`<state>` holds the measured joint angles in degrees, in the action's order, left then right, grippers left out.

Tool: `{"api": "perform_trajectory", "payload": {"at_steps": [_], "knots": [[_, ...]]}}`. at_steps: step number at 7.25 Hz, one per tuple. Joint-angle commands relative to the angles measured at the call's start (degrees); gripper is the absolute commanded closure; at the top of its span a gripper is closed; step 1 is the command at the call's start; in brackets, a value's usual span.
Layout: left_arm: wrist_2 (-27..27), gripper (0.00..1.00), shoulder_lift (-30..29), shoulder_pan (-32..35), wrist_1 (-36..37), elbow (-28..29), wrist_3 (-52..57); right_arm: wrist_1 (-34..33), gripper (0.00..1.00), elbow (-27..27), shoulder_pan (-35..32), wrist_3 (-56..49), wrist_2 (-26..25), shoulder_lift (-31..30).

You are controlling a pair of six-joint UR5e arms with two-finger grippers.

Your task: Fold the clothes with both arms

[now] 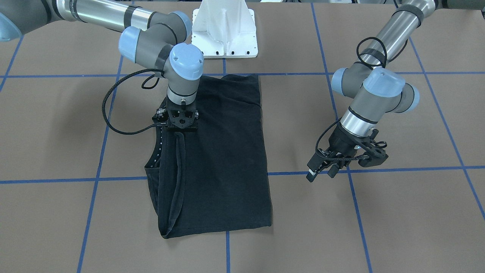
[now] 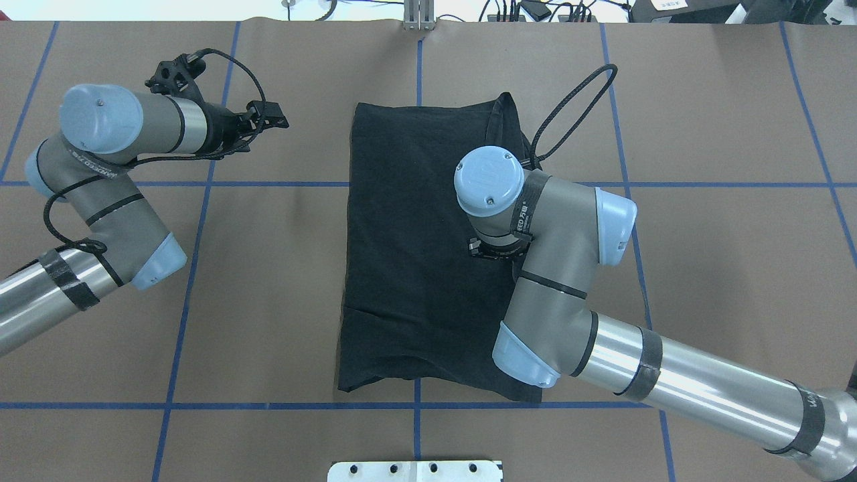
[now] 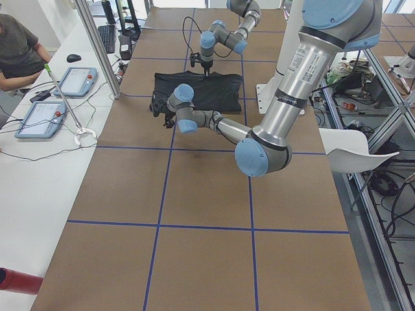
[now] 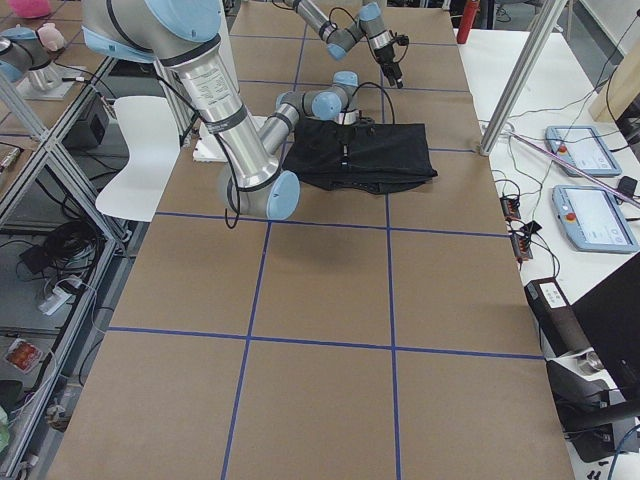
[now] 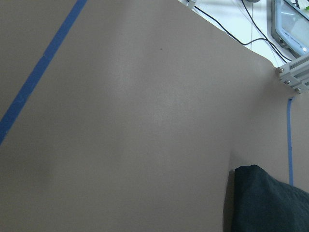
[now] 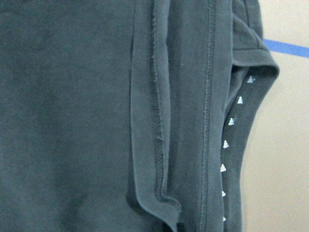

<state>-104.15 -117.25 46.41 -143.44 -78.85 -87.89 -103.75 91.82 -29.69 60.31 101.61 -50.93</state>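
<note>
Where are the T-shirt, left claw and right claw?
T-shirt (image 1: pixel 227 151), front-facing view, middle of the cloth.
Left claw (image 1: pixel 321 174), front-facing view, between its fingertips.
Right claw (image 1: pixel 181 127), front-facing view, its black body.

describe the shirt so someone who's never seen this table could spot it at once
On the brown table gridded with blue tape, look just in front of the white pedestal. The black T-shirt lies flat there, folded into a long rectangle under the right arm. It is the only cloth on the table, with tiny white marks along one edge.
</note>
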Motion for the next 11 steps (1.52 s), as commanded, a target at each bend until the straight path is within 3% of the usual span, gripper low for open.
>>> {"api": "perform_trajectory", "payload": {"at_steps": [1, 2, 6, 8, 11], "knots": [[0.0, 0.0, -0.1, 0.0, 0.0, -0.1, 0.0, 0.0, 0.65, 2.7, -0.1, 3.0, 0.2, -3.8], [0.0, 0.0, -0.2, 0.0, 0.0, -0.1, 0.0, 0.0, 0.02, 3.5, -0.1, 3.6, 0.0, -5.0], [-0.1, 0.0, -0.1, 0.0, 0.0, 0.0, 0.0, -0.3, 0.0, 8.5, -0.4, 2.5, 0.7, -8.9], [-0.2, 0.0, -0.1, 0.0, 0.0, 0.0, 0.1, 0.0, 0.0, 14.1, -0.4, 2.0, 0.7, -16.2], [-0.3, 0.0, 0.0, 0.0, 0.0, 0.0, 0.4, -0.7, 0.0, 15.1, -1.3, 1.0, 0.6, -14.0]]}}
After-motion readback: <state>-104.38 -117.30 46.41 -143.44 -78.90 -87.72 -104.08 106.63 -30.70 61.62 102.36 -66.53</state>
